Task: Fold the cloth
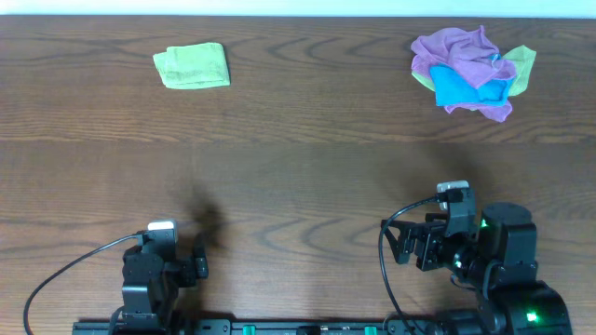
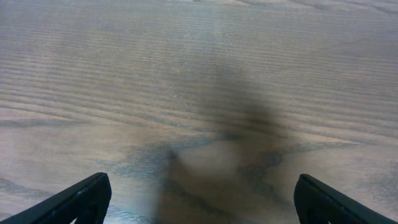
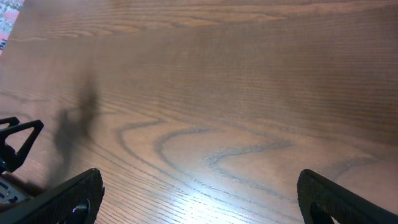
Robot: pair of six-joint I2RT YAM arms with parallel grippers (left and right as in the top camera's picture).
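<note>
A dark brown bench [image 1: 298,140] is showing wavy, paler wood grain throughout. Near the far left corner a plain lime-green cloth [image 1: 193,67] is lying. Near the far right corner a purple cloth [image 1: 452,46] is mingling with a bright blue cloth [image 1: 461,88] and a yellow-green cloth [image 1: 523,63] (all plain, unpatterned). The left gripper [image 2: 202,196] and right gripper [image 3: 199,196] are showing black.

Open tabletop [image 1: 298,177], green cloth [image 1: 193,67] and pile [image 1: 470,73] (far edge) obstructing.

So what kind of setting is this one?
Probably a lab bench rig: wood-grain table, left arm and right arm at its near edge, folded green cloth, heap of coloured cloths.
</note>
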